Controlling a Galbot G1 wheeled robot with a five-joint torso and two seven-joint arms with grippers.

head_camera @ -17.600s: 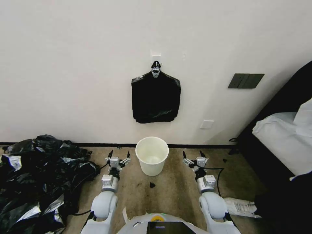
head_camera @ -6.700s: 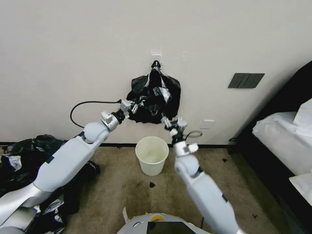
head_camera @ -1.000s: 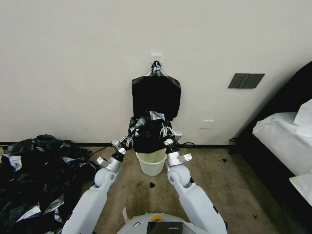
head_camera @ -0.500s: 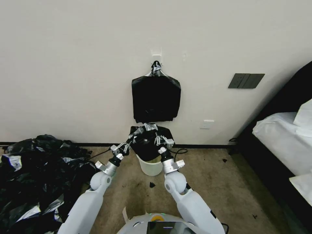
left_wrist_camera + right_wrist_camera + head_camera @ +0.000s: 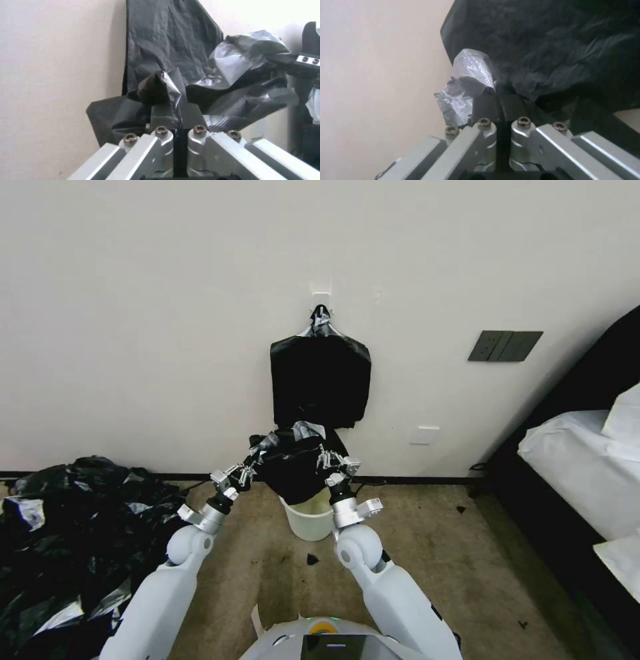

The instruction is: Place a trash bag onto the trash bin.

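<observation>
Film of the trash bag (image 5: 297, 467) hangs between our two end effectors, just above the trash bin (image 5: 310, 520) on the carpet. Our left end effector (image 5: 245, 468) is clamped on its left edge, our right end effector (image 5: 331, 461) on its right. The bin's mouth lies directly below, near the wall (image 5: 167, 313), under the hanging bundle (image 5: 320, 383).

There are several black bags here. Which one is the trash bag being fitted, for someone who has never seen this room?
Start at the trash bin on the floor by the wall. The trash bag hangs just above it, pinched between the left gripper and right gripper. Unlike the flat bundle on the hook or the floor heap, it is a single crumpled bag held in the air.
</observation>
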